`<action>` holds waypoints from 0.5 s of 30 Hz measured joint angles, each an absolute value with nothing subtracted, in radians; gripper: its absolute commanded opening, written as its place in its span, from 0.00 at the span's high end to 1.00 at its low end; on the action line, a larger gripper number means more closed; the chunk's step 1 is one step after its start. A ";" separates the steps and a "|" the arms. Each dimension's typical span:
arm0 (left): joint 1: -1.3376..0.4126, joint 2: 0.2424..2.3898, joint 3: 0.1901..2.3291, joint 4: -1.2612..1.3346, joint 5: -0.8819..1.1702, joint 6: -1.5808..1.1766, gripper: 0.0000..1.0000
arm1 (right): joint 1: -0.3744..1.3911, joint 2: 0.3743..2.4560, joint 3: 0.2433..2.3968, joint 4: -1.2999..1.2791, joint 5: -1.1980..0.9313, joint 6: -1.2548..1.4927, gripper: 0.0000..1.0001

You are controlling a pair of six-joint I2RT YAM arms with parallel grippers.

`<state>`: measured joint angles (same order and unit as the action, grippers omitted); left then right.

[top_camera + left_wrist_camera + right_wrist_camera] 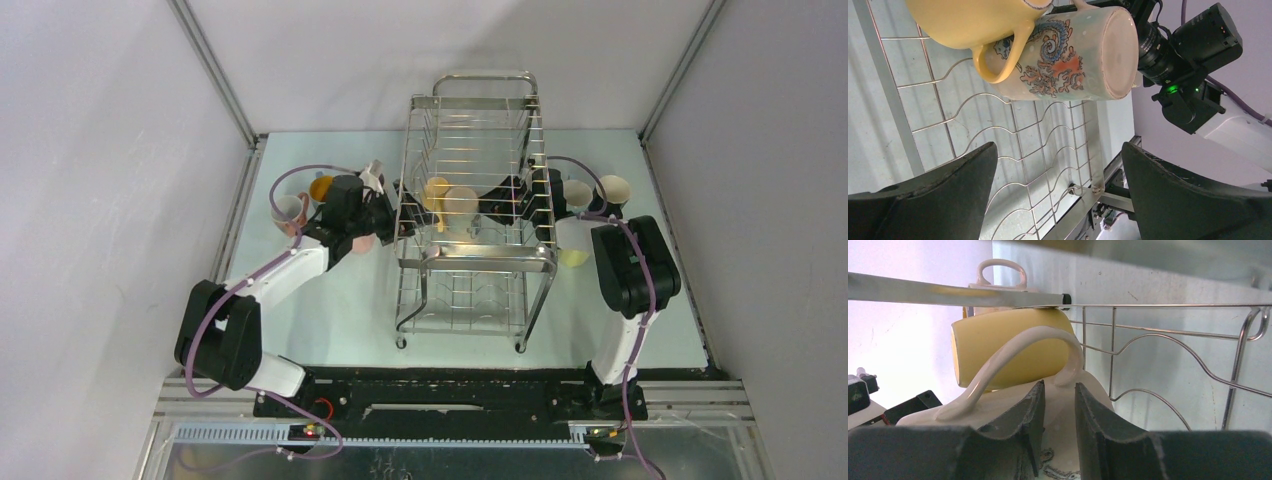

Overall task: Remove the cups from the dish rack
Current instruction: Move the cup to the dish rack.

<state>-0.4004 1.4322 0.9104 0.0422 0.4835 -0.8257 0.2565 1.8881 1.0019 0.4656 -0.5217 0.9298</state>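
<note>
Dish rack (478, 252): one, two tiers.
Cups in rack: two, yellow cup (436, 190) and patterned cream cup (462, 203).
Cups on table left of rack: two clear, pale cup (288, 208) and orange cup (321, 186); possible third hidden under arm.
Cups far right of rack: two upright (578, 193) (613, 189); count near arm unclear.

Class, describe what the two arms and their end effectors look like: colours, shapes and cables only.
The left arm and right arm have white links and bulky black joint housings, each trailing a lilac cable. The left end effector and right end effector each have two thick, tapered, matte dark-grey fingers.
</note>
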 measured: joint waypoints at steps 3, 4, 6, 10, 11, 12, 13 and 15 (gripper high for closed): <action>-0.401 1.432 0.910 0.042 0.484 -0.817 0.00 | 0.258 1.888 1.001 0.469 -0.517 0.937 0.64; -0.401 1.432 0.910 0.042 0.484 -0.812 0.00 | 0.259 1.888 1.001 0.469 -0.517 0.939 0.64; -0.405 1.433 0.912 0.041 0.484 -0.805 0.00 | 0.260 1.888 1.001 0.469 -0.517 0.947 0.64; -0.421 1.455 0.927 0.043 0.482 -0.793 0.00 | 0.261 1.888 1.001 0.469 -0.514 0.957 0.65; -0.425 1.462 0.931 0.044 0.482 -0.793 0.00 | 0.261 1.888 1.001 0.469 -0.513 0.958 0.65; -0.429 1.472 0.932 0.052 0.482 -0.793 0.00 | 0.262 1.888 1.001 0.468 -0.511 0.960 0.65; -0.432 1.482 0.933 0.061 0.482 -0.794 0.00 | 0.262 1.888 1.001 0.468 -0.510 0.960 0.65; -0.439 1.502 0.933 0.081 0.482 -0.794 0.00 | 0.263 1.888 1.001 0.466 -0.506 0.961 0.65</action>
